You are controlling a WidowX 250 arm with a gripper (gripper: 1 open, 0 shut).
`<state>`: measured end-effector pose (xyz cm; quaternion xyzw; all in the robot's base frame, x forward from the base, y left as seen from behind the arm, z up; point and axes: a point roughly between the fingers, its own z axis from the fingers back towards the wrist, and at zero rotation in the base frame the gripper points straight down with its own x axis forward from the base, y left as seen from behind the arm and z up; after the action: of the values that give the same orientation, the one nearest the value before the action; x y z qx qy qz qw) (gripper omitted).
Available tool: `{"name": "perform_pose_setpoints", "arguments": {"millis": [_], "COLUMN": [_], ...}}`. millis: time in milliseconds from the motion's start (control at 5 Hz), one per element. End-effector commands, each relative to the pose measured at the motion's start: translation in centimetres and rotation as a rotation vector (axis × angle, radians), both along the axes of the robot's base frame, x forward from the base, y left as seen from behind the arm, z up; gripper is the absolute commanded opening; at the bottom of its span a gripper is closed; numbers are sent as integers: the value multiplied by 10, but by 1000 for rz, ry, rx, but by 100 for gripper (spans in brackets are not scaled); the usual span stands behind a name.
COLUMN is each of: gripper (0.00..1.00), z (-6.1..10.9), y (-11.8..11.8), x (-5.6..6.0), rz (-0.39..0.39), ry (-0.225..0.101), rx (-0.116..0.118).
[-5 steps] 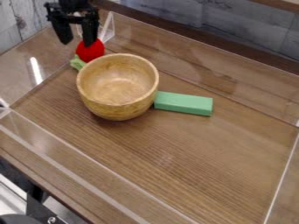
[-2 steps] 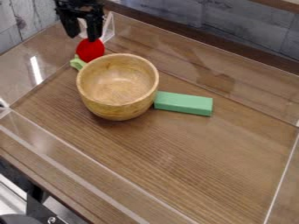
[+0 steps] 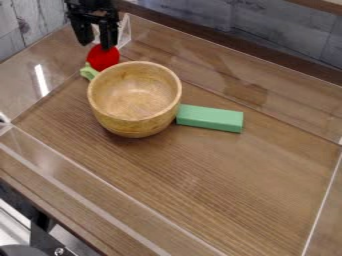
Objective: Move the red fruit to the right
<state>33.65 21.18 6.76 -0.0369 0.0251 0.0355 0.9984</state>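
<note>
The red fruit (image 3: 103, 58) is small and matte. It lies on the wooden table at the far left, just behind the wooden bowl (image 3: 134, 98), with its green leafy end (image 3: 88, 73) toward the front left. My gripper (image 3: 95, 40) hangs right above the fruit, its black fingers (image 3: 82, 34) apart and pointing down. The fingers are open and hold nothing. The fingertips sit just over the top of the fruit.
A flat green rectangular block (image 3: 211, 119) lies right of the bowl, touching its side. Clear plastic walls (image 3: 321, 215) ring the table. The wood surface (image 3: 227, 180) spreads to the right and front.
My gripper has moved a little to the right and now hangs over the red fruit. The fruit, bowl and block have not moved.
</note>
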Motion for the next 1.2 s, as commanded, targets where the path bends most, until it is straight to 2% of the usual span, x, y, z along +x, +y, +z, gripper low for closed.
{"name": "perform_pose_setpoints", "arguments": {"millis": [0, 200, 600, 1000], "gripper": [0, 0, 0, 0], "z": [13, 13, 28, 11], "y": [-2, -5, -3, -6], "x": [4, 4, 7, 0], "rz": [27, 65, -21, 37], "ry": [-29, -27, -25, -16], "rx": [31, 31, 28, 29]}}
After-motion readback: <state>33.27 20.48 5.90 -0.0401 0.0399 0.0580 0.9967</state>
